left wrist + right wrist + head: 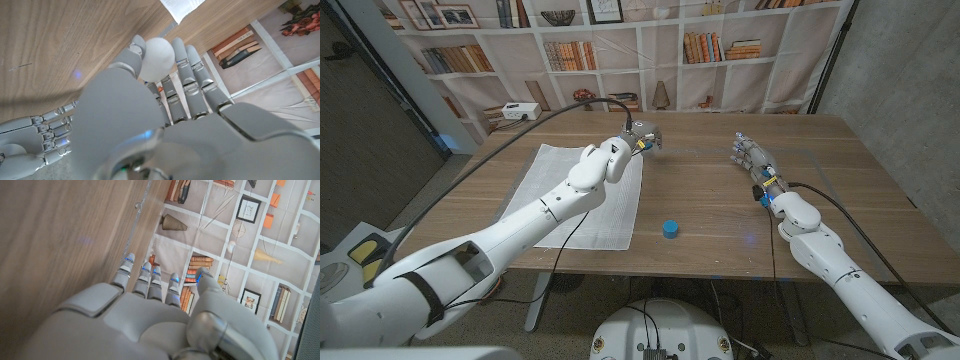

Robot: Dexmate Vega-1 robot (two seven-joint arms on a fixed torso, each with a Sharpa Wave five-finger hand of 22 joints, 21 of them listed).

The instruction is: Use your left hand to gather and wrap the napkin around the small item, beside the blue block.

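My left hand pinches one small white ball above the table, just past the napkin's far corner. One napkin, flat: thin, limp, best gathered by its edges. One blue block near its front corner. My right hand waits, released, fingers straight.

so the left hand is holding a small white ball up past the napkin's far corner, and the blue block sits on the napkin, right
Not quite. The blue block sits on the bare wooden table, just off the napkin's near right corner, as the head view shows. The rest holds: the left hand holds a small white ball up past the napkin's far corner.
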